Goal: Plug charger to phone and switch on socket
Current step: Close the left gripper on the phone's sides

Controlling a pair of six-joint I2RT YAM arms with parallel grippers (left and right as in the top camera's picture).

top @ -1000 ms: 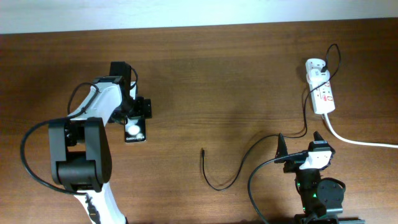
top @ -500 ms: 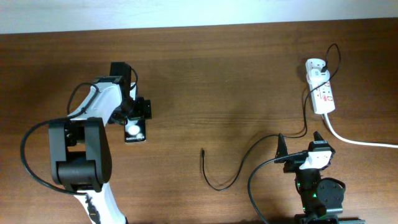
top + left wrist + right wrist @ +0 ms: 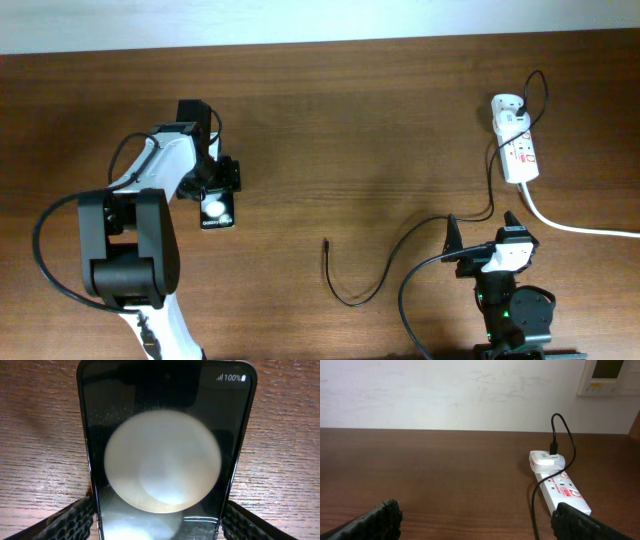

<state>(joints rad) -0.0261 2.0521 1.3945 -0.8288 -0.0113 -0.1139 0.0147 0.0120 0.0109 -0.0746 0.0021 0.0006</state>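
Overhead: phone [image 3: 216,210] at 9 o'clock on the surface [image 3: 350,130], left hand [image 3: 216,190] straddling its middle, contact unclear. Socket [image 3: 517,150] at 2 o'clock. Charger [image 3: 328,255] runs from there toward 6 o'clock. Right hand [image 3: 482,232] at 5 o'clock.

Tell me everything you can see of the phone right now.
The phone is a small black slab with a glossy screen, lying flat, face up on the wooden table, left of centre in the overhead view. Screen lit: a big pale circle, a second cut off below, signal bars, 100% battery. The left gripper straddles the middle, fingers close by both long edges; contact unclear.
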